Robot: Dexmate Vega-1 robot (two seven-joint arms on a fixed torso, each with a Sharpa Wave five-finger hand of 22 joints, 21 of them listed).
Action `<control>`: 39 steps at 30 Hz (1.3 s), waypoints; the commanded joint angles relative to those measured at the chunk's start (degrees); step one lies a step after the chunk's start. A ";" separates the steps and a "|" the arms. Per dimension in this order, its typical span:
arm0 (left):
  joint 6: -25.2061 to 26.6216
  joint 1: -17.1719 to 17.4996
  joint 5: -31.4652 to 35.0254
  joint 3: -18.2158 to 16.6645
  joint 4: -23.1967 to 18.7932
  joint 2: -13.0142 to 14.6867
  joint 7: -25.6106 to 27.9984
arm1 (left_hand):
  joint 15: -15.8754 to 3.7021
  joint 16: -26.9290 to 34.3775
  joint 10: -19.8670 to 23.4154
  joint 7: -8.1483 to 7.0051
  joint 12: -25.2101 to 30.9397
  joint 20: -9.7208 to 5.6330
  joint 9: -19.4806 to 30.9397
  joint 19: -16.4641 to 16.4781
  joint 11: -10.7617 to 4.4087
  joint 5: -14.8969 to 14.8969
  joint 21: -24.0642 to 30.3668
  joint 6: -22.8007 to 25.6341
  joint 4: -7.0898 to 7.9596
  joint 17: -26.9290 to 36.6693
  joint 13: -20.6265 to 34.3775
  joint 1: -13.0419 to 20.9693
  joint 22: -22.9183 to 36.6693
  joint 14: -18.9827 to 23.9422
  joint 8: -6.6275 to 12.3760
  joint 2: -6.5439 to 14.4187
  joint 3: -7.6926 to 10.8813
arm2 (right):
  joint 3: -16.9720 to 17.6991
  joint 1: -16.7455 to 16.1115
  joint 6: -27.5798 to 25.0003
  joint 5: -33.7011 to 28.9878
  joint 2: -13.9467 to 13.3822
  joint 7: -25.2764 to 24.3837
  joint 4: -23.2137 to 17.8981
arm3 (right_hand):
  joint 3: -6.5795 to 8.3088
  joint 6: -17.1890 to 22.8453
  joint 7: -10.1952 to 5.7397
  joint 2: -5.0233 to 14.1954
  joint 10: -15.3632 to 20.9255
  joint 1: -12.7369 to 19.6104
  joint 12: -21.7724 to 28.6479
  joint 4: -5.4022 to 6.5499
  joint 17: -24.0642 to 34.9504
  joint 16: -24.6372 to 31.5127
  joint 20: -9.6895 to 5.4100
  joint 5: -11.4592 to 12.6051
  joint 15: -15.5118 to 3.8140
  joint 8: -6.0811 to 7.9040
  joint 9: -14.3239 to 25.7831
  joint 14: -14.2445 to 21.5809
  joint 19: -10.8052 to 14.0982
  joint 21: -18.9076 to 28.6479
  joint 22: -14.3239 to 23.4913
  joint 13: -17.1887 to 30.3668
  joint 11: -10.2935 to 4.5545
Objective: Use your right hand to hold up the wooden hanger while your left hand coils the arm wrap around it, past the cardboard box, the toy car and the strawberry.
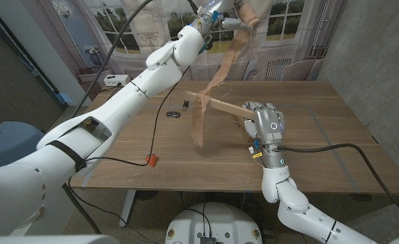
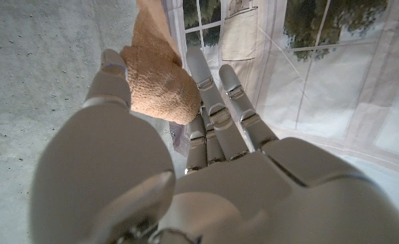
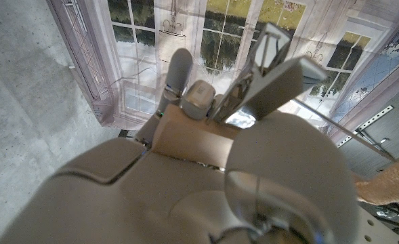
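1. Head view: right hand [image 1: 269, 125] raised above the right-centre of the wooden tabletop [image 1: 334, 129], fingers closed around one end of the wooden hanger [image 1: 221, 104]; hanger held off the surface, its bar slanting up and toward the robot's left.
2. Arm wrap [image 1: 216, 78], a tan fabric strip, hanging from the left hand [image 1: 216, 12] high at the far side; running down diagonally, crossing the hanger's bar, loose tail dangling below toward the tabletop.
3. Left wrist view: left hand [image 2: 185, 135] pinching the fuzzy tan end of the arm wrap [image 2: 160, 76] between thumb and the other fingers [image 2: 213, 102]; remaining fingers extended, close together.
4. Right wrist view: right hand [image 3: 206, 176] wrapped on the wooden hanger [image 3: 185, 139], pale wood showing between palm and thumb; metal clip part sticking up past the fingers [image 3: 179, 71].
5. Small dark object [image 1: 173, 114] on the tabletop, left of the hanging strip; too small to identify.
6. Small red-orange item [image 1: 152, 160] near the tabletop's near edge, separate from the black cable [image 1: 155, 129] hanging from the left arm.
7. Printed window backdrop [image 1: 287, 41] behind the far side.
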 commanded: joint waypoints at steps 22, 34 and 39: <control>7.03 -7.51 -0.78 5.97 -1.29 3.87 -17.81 | -2.30 -0.99 22.52 -8.89 1.47 0.29 1.10 -0.17 -15.39 23.81 2.57 23.61 4.10 -0.30 25.37 2.41 -1.23 1.62 0.41 5.53 13.46 | 5.43 -0.40 -1.45 5.63 2.65 0.46 1.10 | 0.51 0.35 0.33 3.21 -0.51 -3.01 0.51 -0.04 0.31 2.41 -7.51 0.60 -1.00 0.84 -0.33 -0.09 -0.28 0.52 -0.01 0.32 -0.81; 10.66 -9.80 8.80 8.60 -5.36 5.70 -21.66 | -2.86 -1.51 22.55 -9.33 1.13 -0.48 0.65 -0.84 -15.68 24.45 3.26 24.30 4.21 -0.20 25.60 2.04 -1.91 1.49 0.35 5.02 13.76 | 9.12 -1.26 2.75 13.95 3.62 -2.55 2.88 | 0.60 0.31 0.32 3.22 -0.57 -3.02 0.53 -0.07 0.31 2.41 -7.31 0.60 -0.99 1.04 -0.54 -0.11 -0.39 0.58 0.00 0.32 -0.74; 10.38 -9.65 9.52 8.85 -5.35 6.11 -24.17 | -2.73 -1.54 22.67 -9.47 1.02 -0.56 0.66 -0.86 -15.72 24.61 3.51 24.25 4.24 -0.05 25.57 2.02 -2.11 1.52 0.34 5.00 13.83 | 10.95 -1.95 4.12 16.57 4.20 -4.40 2.73 | 0.65 0.26 0.35 3.22 -0.61 -3.02 0.53 -0.10 0.31 2.41 -7.30 0.60 -0.99 1.17 -0.54 -0.12 -0.46 0.62 0.04 0.33 -0.72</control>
